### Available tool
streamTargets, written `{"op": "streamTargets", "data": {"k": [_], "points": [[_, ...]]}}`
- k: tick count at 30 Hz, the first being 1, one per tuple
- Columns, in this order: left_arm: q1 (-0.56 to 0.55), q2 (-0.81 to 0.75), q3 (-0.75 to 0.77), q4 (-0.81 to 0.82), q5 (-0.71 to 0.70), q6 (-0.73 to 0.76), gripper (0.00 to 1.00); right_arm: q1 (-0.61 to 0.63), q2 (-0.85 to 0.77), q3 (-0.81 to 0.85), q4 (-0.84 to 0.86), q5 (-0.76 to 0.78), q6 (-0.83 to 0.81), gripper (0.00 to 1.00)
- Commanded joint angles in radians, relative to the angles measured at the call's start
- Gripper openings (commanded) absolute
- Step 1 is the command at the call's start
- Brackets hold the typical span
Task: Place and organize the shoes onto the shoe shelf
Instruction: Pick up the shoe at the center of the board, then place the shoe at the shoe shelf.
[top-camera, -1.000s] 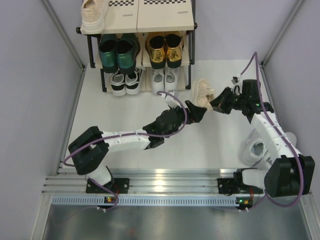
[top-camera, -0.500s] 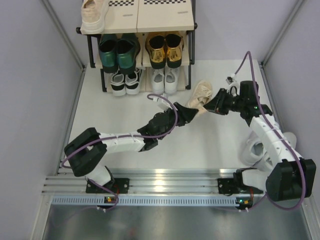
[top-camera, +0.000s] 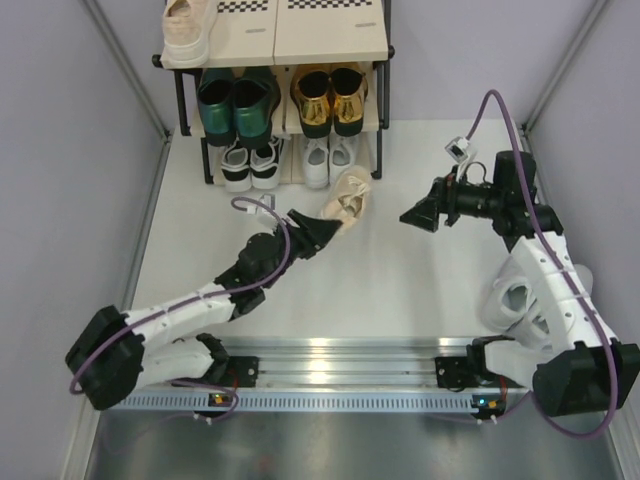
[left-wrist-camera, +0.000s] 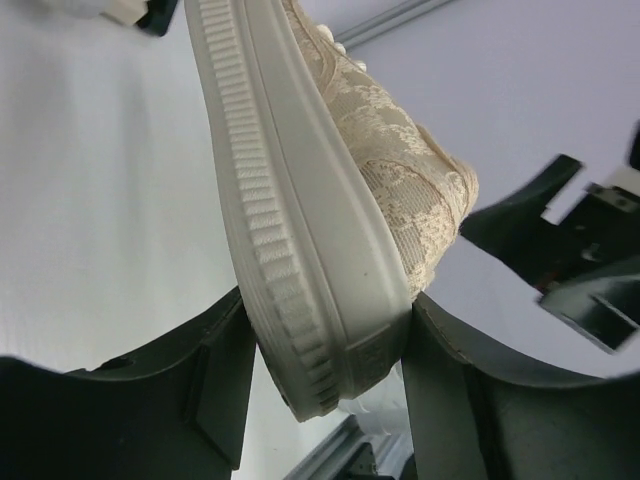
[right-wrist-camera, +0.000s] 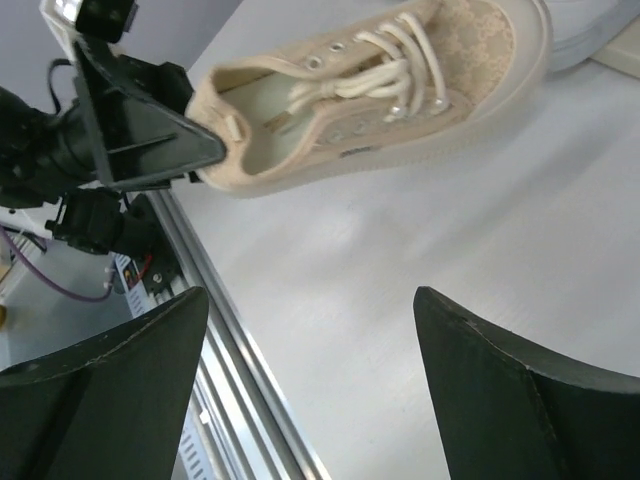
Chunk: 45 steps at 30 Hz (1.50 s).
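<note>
A beige sneaker (top-camera: 349, 192) hangs above the floor just in front of the shoe shelf (top-camera: 330, 38), and my left gripper (top-camera: 324, 217) is shut on its heel. The left wrist view shows the ribbed sole and lace upper of this sneaker (left-wrist-camera: 330, 200) pinched between my left gripper's (left-wrist-camera: 330, 372) two fingers. My right gripper (top-camera: 411, 215) stands open and empty to the right of the shoe, apart from it. From the right wrist, the beige sneaker (right-wrist-camera: 390, 80) lies beyond my right gripper (right-wrist-camera: 310, 300). A second beige sneaker (top-camera: 186, 30) sits on the top board's left end.
Green loafers (top-camera: 236, 102) and gold loafers (top-camera: 331, 96) fill the middle tier. Black-and-white sneakers (top-camera: 250, 164) and white lace-ups (top-camera: 329, 160) are on the bottom tier. Chunky white sneakers (top-camera: 512, 300) lie by the right arm. Grey walls flank both sides.
My right gripper opened, let go of the beige sneaker and drew back to the right. My left gripper, shut on the heel, carried the sneaker left toward the shelf.
</note>
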Motion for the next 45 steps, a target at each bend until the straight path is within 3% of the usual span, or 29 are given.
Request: {"op": "streamTargets", "data": {"k": [1,10,16,23,28,34,45], "points": [[0.013,-0.164,0.079,0.033,0.112,0.046,0.00,-0.028,-0.015,0.042,0.004,-0.034,-0.084,0.84],[0.076,-0.294,0.281,-0.134,0.294,0.047,0.00,-0.098,0.013,0.033,0.022,-0.017,-0.145,0.85],[0.191,-0.176,0.564,-0.093,0.408,0.055,0.00,-0.146,0.027,0.027,0.002,-0.011,-0.197,0.85],[0.361,-0.017,0.784,0.007,0.495,-0.083,0.00,-0.167,0.017,-0.003,-0.010,-0.006,-0.230,0.86],[0.449,0.051,0.821,0.056,0.341,-0.126,0.00,-0.169,0.022,-0.009,-0.008,-0.003,-0.237,0.86],[0.467,0.112,0.847,0.076,0.101,-0.134,0.00,-0.170,0.027,-0.004,-0.007,-0.002,-0.241,0.86],[0.579,0.232,0.956,0.011,0.029,-0.204,0.00,-0.170,0.031,-0.007,-0.001,-0.002,-0.239,0.86]]}}
